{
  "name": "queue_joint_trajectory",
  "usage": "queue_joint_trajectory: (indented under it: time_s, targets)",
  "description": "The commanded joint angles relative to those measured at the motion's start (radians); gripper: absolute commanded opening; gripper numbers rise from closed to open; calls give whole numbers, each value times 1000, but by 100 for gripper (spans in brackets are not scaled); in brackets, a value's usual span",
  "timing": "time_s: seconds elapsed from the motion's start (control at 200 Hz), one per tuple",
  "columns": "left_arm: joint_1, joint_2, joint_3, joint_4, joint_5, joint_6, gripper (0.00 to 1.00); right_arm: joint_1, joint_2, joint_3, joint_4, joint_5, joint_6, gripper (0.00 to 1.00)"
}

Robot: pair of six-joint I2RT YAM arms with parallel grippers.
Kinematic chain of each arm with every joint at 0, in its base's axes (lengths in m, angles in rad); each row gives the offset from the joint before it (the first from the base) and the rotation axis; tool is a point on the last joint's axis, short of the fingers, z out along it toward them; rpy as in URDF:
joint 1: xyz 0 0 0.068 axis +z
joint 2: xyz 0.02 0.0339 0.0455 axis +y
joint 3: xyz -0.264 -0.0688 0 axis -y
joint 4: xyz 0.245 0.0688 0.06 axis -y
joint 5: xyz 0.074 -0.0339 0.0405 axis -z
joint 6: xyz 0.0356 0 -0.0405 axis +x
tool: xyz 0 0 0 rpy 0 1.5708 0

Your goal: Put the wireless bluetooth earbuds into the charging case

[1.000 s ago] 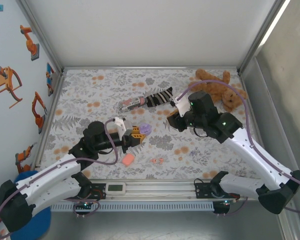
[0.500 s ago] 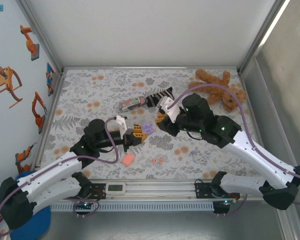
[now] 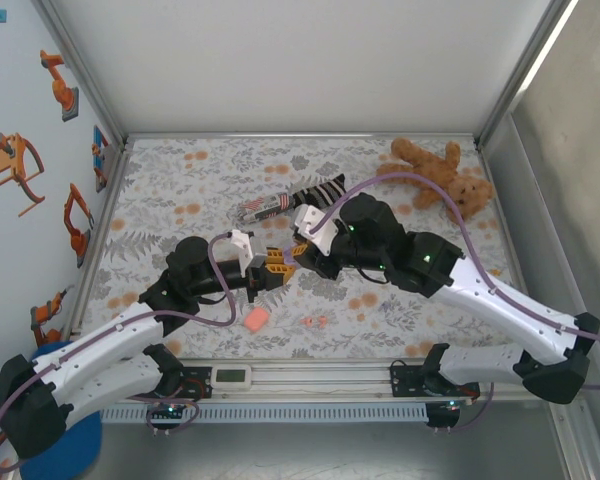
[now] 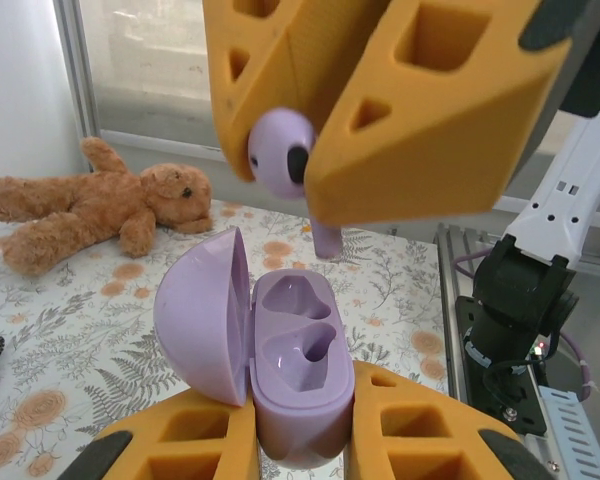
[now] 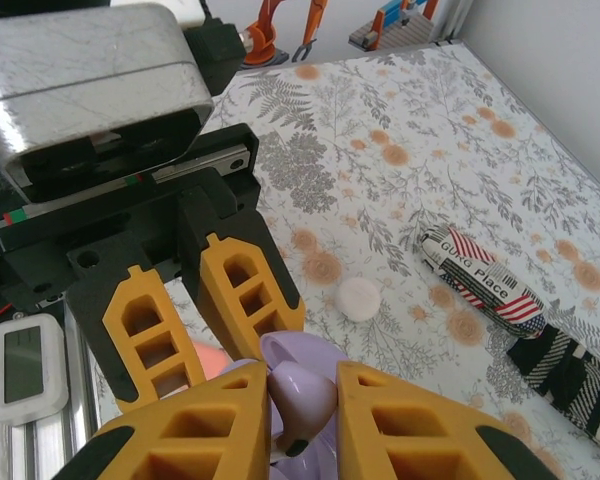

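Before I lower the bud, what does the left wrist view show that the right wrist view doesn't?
Left wrist, not right: the two empty wells of the open case, and the teddy. Right wrist, not left: a white disc and flag-print tube. Both: the lilac bud pinched in the right fingers, over the left fingers holding the case.

swung the right gripper leftward over the tabletop, away from the teddy bear by the far right corner. now sits tip to tip with the left gripper, partly hiding the lilac case from above. now holds the lilac earbud just over the case's wells. leaves the bear mostly uncovered.
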Motion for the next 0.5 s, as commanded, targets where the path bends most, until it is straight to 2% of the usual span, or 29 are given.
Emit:
queue_joint_trajectory:
  time_s: [0.0,0.496]
  targets:
    - [-8,-12,31,17,24,-9,0,19,15,42,10,47,-35,21]
    - [-10,-37,27,1,16,-5,0,44,32,40,-11,69,-48,21]
